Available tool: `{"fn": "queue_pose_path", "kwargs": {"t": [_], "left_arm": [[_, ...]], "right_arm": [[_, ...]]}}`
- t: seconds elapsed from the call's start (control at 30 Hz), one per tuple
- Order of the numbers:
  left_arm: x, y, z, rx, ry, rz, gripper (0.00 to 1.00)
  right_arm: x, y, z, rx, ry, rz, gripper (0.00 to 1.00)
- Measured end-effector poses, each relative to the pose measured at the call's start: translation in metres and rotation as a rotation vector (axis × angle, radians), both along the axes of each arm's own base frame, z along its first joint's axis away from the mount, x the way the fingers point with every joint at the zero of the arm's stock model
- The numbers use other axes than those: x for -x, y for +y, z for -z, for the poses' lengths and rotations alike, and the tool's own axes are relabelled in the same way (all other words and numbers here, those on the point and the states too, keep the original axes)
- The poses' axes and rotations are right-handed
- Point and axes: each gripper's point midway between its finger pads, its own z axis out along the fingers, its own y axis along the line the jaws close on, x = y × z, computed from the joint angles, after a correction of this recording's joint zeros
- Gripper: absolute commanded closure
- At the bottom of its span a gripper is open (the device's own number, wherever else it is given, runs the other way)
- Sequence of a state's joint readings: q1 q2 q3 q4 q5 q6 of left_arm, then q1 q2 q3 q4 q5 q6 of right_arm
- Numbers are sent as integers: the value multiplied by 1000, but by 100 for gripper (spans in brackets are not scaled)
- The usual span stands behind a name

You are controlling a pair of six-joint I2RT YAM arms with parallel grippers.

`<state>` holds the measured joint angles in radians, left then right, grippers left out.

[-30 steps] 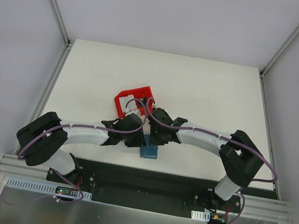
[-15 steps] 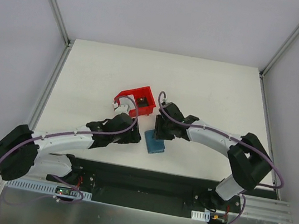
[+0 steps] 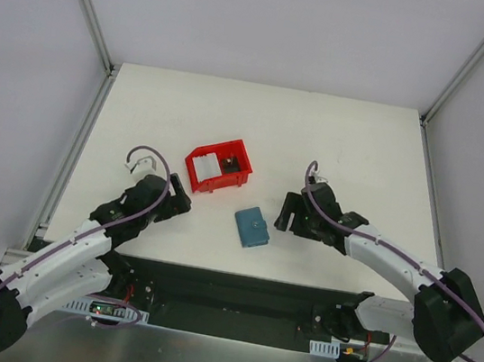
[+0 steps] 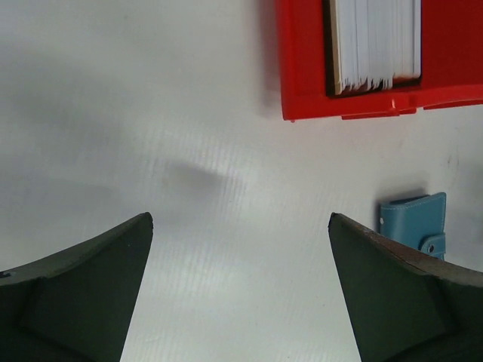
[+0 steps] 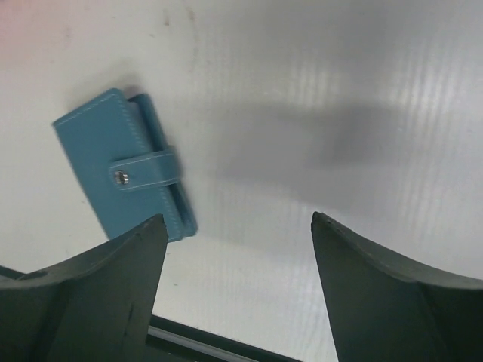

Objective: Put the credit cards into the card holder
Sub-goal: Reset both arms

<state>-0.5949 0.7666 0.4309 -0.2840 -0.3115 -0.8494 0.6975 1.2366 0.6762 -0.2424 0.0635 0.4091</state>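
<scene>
The card holder [image 3: 251, 227] is a teal wallet lying folded shut on the table, its snap tab fastened. It also shows in the right wrist view [image 5: 113, 162] and at the edge of the left wrist view [image 4: 416, 225]. A stack of pale credit cards [image 3: 205, 166] [image 4: 377, 41] sits in the red bin [image 3: 232, 154]. My left gripper [image 3: 175, 198] [image 4: 240, 219] is open and empty over bare table, left of the wallet. My right gripper [image 3: 285, 213] [image 5: 238, 217] is open and empty, just right of the wallet and not touching it.
The red bin [image 4: 302, 75] stands behind and left of the wallet, near the table's middle. A black base plate [image 3: 226, 288] runs along the near edge, and grey walls enclose the table on three sides.
Both grippers have opened and drawn back sideways from the wallet and bin, the left to the left, the right to the right. The wallet now lies uncovered on the table.
</scene>
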Motion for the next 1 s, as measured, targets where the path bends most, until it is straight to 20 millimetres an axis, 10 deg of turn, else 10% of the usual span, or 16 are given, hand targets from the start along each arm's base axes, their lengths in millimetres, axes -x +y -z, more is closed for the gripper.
{"fn": "queue_pose_path", "kwargs": {"t": [0.13,0.4,0.57,1.0], "left_arm": [[-3,24,0,-31,12,-54,1],[-21,94,-7,-90,62,-277,1],[-28,97,-20,-79,40,-295,2],[-26,97,-29,-71,3,-294,1]], "right_arm": [[2,-26,5,16,2,57,11],[-37,-122,-57,78,-279,334,4],[-43,-181,-76,272,-407,483,4],[-23,-249,7,622,-503,606,4]]}}
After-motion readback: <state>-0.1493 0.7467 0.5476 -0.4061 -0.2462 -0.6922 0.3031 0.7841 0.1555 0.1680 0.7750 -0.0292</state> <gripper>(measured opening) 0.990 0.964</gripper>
